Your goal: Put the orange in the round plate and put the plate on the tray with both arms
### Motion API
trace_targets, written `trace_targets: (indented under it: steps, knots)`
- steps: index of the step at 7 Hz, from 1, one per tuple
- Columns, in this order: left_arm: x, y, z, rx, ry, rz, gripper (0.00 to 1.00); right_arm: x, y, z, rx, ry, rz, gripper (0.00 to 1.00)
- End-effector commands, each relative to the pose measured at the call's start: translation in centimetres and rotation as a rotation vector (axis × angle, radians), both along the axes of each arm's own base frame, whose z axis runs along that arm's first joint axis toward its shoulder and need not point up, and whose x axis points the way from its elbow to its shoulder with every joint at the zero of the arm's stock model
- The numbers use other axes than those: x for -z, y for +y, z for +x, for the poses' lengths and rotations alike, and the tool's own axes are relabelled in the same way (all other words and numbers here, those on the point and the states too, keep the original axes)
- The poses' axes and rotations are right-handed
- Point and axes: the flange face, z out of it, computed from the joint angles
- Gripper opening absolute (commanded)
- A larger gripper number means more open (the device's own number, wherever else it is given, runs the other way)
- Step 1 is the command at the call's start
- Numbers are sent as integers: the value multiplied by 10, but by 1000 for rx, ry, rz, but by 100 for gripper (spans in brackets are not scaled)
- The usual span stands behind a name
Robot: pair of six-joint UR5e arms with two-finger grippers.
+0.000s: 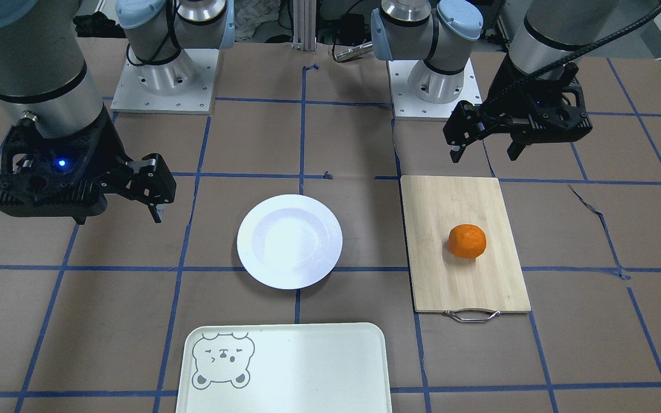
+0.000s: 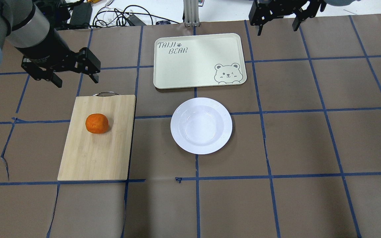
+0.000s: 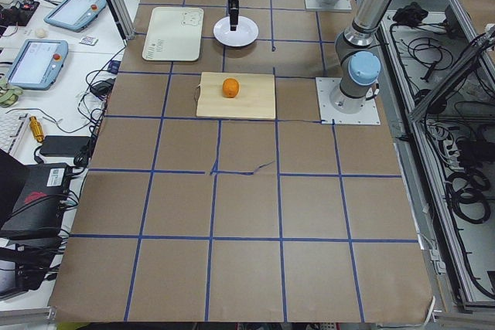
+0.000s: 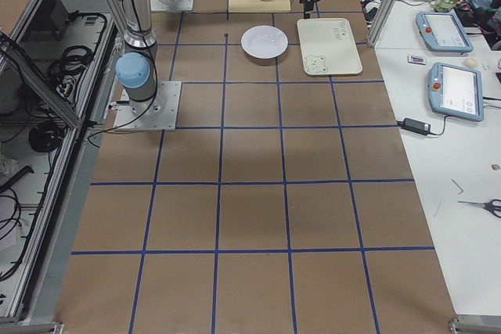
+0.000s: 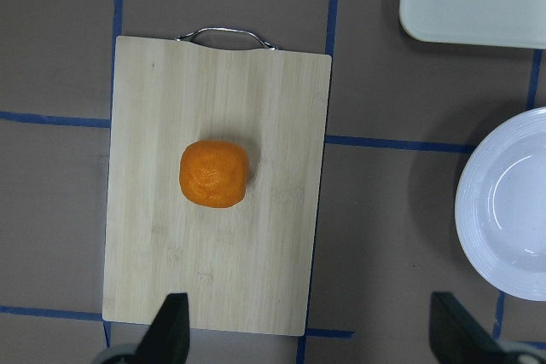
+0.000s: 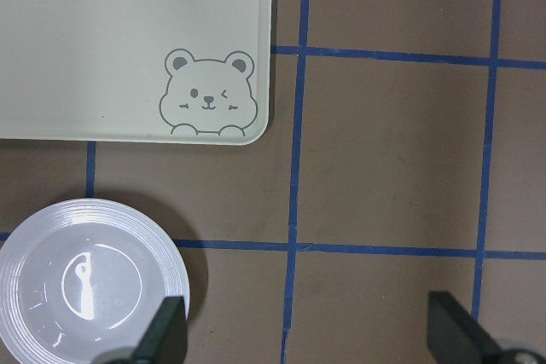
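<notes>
The orange [image 1: 467,241] [image 2: 97,123] [image 5: 214,174] lies on a wooden cutting board. At the table's middle, apart from the orange, sits the white round plate [image 1: 289,241] [image 2: 201,125] [image 6: 90,283], with nothing in it. The mint-white tray [image 1: 307,367] [image 2: 193,56] with a bear face lies just beyond the plate, also bare. My left gripper [image 1: 485,156] [image 2: 77,82] hangs open above the table near the board's handle end. My right gripper [image 1: 119,218] [image 2: 277,30] hangs open high up, off to the tray's right. Neither gripper holds anything.
The wooden cutting board [image 1: 462,287] [image 2: 91,155] with a metal handle [image 2: 106,94] lies on the left arm's side. Brown paper with blue tape lines covers the table. Cables and tablets lie past the table's far edge.
</notes>
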Motion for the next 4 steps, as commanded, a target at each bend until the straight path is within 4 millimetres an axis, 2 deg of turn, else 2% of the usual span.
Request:
trace_targets:
  steps: [1,4]
  knots:
    - [1,0,-1,1,0,2,100,1,0,0,6,-1,1,100]
    - [1,-1,0,-1,0,0,100,5,1,0,6,-2,10,100]
